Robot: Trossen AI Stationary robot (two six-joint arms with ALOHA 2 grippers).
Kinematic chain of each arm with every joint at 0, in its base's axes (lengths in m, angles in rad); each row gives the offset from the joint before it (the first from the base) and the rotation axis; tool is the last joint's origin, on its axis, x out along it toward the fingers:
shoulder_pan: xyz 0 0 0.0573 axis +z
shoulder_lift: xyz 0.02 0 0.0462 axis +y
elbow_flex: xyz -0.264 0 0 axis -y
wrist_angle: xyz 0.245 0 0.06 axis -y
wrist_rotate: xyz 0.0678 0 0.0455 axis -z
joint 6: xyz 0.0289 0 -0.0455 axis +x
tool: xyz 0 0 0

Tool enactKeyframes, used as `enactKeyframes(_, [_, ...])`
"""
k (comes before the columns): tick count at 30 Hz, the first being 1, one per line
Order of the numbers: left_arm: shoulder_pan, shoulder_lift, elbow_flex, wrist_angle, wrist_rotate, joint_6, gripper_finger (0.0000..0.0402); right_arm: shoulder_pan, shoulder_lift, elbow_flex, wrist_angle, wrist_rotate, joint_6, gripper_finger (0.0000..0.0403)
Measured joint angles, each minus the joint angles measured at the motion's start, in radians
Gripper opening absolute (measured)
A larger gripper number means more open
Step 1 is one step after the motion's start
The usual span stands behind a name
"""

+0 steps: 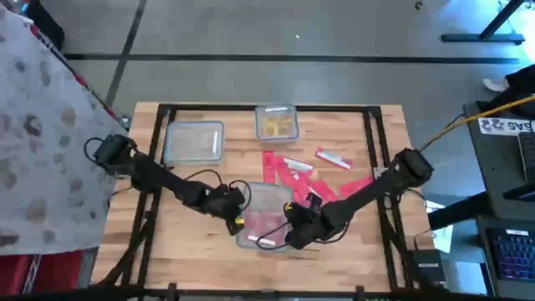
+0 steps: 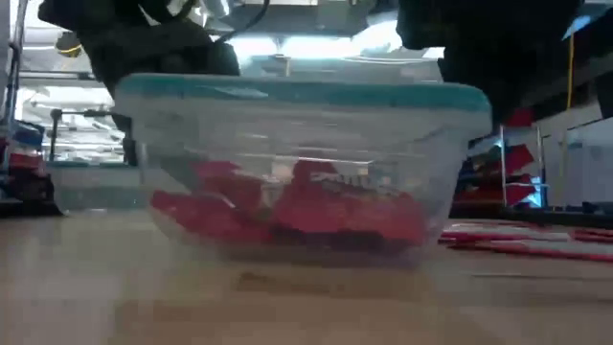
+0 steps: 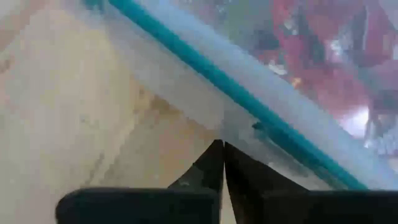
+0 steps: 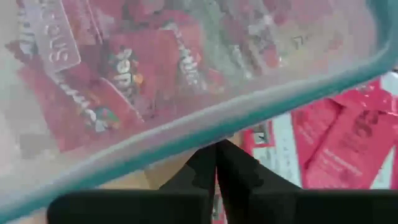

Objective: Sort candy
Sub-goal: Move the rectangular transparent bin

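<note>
A: Peering through the teal-rimmed lid (image 4: 205,134), what shows?
B: Glossy red candy packets (image 4: 134,74), blurred, inside the clear plastic tub (image 2: 297,192).
A: Grippers?
B: Left gripper (image 3: 222,149) and right gripper (image 4: 216,152), fingers pressed together, empty, touching opposite lid edges.

The table (image 1: 192,230) is made of pale, matt wood planks. The tub (image 2: 306,163) is formed of clear, glossy plastic, lidded (image 4: 205,134) in frosted plastic with a teal rim. The candy (image 4: 134,74) is wrapped in shiny red film.
</note>
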Motion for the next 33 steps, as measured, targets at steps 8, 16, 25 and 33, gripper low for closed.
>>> enactKeyframes(8, [-0.027, -0.035, 0.007, -0.224, -0.016, 0.043, 0.0, 0.027, -0.005, 0.007, -0.09, -0.004, -0.052, 0.0028])
enactKeyframes(16, [-0.111, -0.076, 0.004, -0.193, -0.007, 0.269, 0.0028, 0.075, -0.003, 0.007, -0.036, -0.036, -0.163, 0.014])
enactKeyframes(25, [-0.067, -0.018, 0.002, -0.053, 0.013, 0.462, 0.0146, 0.01, -0.002, 0.005, 0.021, -0.07, -0.312, 0.019])
enactKeyframes(33, [-0.018, -0.018, 0.042, -0.196, 0.056, 0.47, 0.0196, -0.033, -0.001, 0.004, -0.037, -0.131, -0.365, 0.0191])
